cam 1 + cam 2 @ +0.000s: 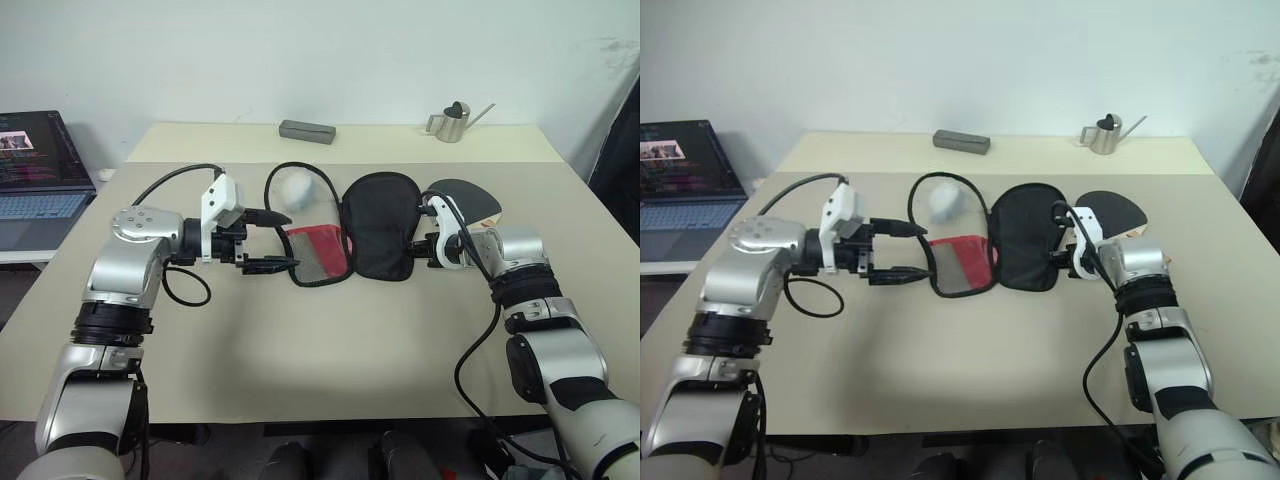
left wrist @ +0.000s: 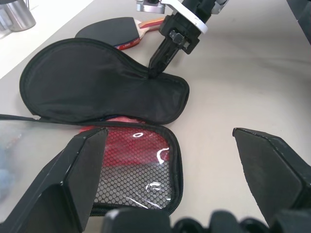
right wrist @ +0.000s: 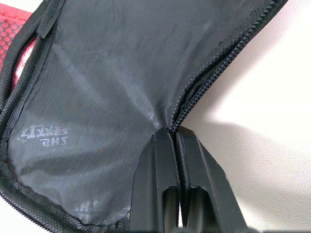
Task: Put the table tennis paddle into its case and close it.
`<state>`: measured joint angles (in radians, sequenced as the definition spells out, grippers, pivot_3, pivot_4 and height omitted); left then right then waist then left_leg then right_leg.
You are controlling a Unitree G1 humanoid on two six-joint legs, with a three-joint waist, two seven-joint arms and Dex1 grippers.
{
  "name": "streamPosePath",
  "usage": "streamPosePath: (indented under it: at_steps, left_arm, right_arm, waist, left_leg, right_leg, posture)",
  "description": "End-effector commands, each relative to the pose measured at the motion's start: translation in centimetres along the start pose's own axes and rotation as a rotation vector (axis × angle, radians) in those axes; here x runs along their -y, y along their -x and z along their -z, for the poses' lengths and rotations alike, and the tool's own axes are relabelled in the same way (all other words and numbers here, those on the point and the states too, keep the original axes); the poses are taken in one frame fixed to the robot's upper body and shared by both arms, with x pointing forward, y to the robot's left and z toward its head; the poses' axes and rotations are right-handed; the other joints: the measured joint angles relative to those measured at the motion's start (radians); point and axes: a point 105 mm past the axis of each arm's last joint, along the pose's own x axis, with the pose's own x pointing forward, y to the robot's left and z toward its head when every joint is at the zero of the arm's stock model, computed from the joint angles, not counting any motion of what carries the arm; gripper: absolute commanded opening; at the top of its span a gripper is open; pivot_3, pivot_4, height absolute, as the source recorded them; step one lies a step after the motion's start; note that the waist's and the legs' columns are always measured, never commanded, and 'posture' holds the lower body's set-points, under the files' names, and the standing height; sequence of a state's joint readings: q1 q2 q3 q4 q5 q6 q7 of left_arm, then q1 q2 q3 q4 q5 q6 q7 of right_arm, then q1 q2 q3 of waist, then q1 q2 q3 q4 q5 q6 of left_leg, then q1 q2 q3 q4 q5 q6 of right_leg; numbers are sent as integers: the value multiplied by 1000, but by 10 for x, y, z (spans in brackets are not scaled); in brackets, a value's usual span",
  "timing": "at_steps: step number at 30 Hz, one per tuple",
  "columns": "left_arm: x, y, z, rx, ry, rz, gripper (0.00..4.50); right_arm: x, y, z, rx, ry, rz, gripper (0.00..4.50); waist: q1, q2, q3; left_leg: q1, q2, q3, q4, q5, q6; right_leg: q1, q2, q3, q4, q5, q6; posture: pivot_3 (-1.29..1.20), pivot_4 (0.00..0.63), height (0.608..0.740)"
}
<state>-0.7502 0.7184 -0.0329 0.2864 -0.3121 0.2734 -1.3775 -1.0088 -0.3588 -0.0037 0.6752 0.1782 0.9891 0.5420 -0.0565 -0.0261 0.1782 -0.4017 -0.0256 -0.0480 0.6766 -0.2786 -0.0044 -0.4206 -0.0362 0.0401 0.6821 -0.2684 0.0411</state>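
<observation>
A beige table (image 1: 330, 350) holds an unzipped black fabric case (image 1: 380, 225), lying open like a book. One half is plain black cloth with a zipper rim and faint printed lettering on its lining. The other half, toward the robot's left, has a red mesh pocket (image 1: 318, 252) under clear plastic. A white ball (image 1: 296, 187) sits inside that mesh half, under the clear plastic.

The paddle (image 1: 468, 203) lies outside the case, on the table beside its right edge. It shows a black rubber face, a red edge and a light wooden handle, partly hidden behind the right gripper.

The right gripper (image 2: 158, 60) is closed tight, pinching the zipper rim of the black half. The left gripper (image 1: 268, 240) hangs with fingers spread wide just beside the mesh half, holding nothing.

At the table's far edge rest a grey block (image 1: 306, 131) and a small metal watering can (image 1: 452, 122). A laptop (image 1: 40, 165) sits off to the left.
</observation>
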Motion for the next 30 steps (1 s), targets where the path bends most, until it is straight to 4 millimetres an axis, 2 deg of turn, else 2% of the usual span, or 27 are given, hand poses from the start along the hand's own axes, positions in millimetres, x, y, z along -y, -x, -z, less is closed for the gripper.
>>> streamPosePath:
  at_steps: [1,3,6,11,14,18,22,24,27,30]
  left_arm:
    - [-4,3,-13,26,-50,-10,4500]
    - [-5,3,-14,26,-52,-13,4500]
    - [-5,3,-14,28,-54,-15,4500]
    - [-5,4,-15,30,-54,-22,4500]
    - [-5,5,-15,31,-55,-28,4500]
    - [-7,6,-17,36,-56,-34,4500]
    - [-10,5,-20,48,-59,-38,4500]
    - [-11,3,-22,56,-62,-37,4500]
    - [-13,-1,-25,70,-64,-31,4500]
    - [-13,-4,-27,79,-66,-22,4500]
  right_arm:
    - [4,5,-9,39,16,31,209]
    - [5,5,-11,44,12,44,672]
    - [12,9,-18,78,-31,80,1666]
    - [23,31,-34,147,-53,105,3257]
    - [33,52,-44,198,-6,121,3257]
    - [29,88,-60,285,107,65,3257]
    - [37,114,-62,317,231,84,3257]
    - [46,121,-59,310,272,112,3646]
    - [63,123,-48,266,326,175,4456]
    - [77,120,-37,223,358,206,4456]
  waist:
    - [0,0,0]
    - [0,0,0]
    - [0,0,0]
    - [8,0,0]
    - [8,0,0]
    - [8,0,0]
    - [9,0,0]
    - [9,0,0]
    - [8,0,0]
    - [8,0,0]
  left_leg:
    - [0,0,0,0,0,0]
    - [0,0,0,0,0,0]
    - [0,0,0,0,0,0]
    - [0,0,0,1,0,0]
    - [-1,0,0,0,0,0]
    - [-1,0,0,0,0,0]
    - [-1,0,1,0,0,0]
    - [-1,0,1,0,0,1]
    - [0,0,1,0,0,1]
    - [0,0,2,0,0,1]
  right_leg:
    - [0,0,0,0,0,0]
    - [0,0,0,0,0,0]
    - [1,0,0,0,0,0]
    - [1,0,0,0,0,0]
    - [0,0,0,0,0,0]
    - [0,0,0,-1,0,0]
    - [0,0,0,-1,0,0]
    - [0,0,0,-1,0,0]
    - [1,0,0,-1,0,0]
    - [1,0,0,-1,0,0]
  posture:
    - [0,150,740]
    - [0,150,740]
    - [0,150,740]
    - [0,150,740]
    - [0,150,740]
    - [0,150,740]
    - [0,150,740]
    - [0,150,740]
    - [0,150,740]
    - [0,150,740]
